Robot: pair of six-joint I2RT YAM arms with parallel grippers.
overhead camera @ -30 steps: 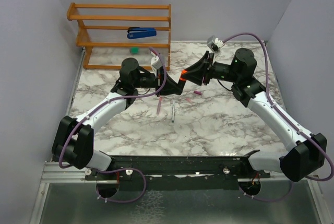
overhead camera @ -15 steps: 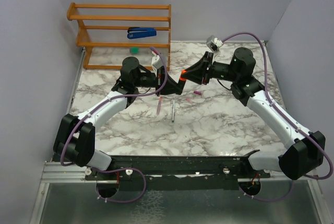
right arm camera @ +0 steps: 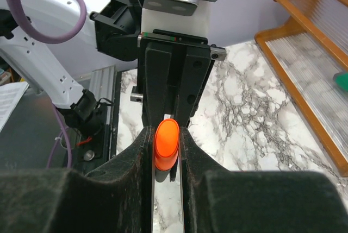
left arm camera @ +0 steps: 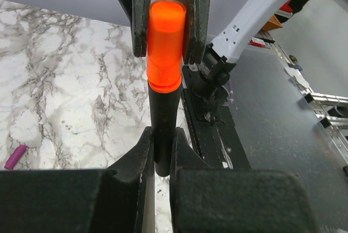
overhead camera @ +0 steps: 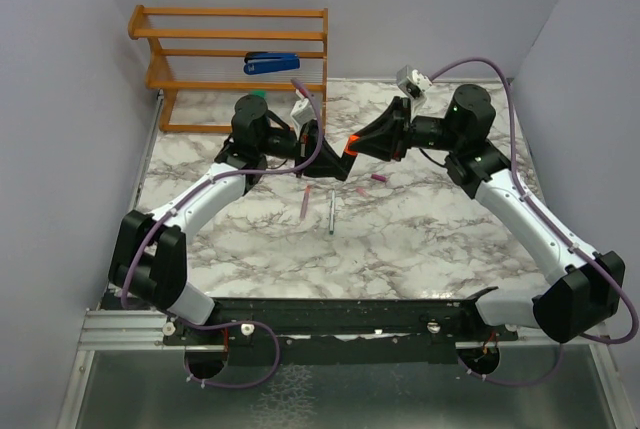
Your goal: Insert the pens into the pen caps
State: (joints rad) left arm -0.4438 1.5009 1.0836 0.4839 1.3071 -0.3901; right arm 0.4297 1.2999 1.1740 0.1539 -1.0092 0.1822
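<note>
Orange cap [left arm camera: 165, 45] sits on black marker [left arm camera: 163, 130] — both grippers clamp opposite ends; misaligned pushing could jam or eject it.

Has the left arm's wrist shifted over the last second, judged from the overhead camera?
Yes. The left gripper and its wrist have moved up and away from the arm bases, toward the wooden rack; the wrist now partly hides the green object it earlier left visible.

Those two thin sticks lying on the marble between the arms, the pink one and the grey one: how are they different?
The pink pen lies to the left of the grey pen as the top camera sees them. The pink pen is tilted slightly, while the grey pen runs almost straight up the picture. The pink pen looks a little shorter than the grey one. Both are thin, lie flat on the marble table, carry no cap, and neither tool touches them.
</note>
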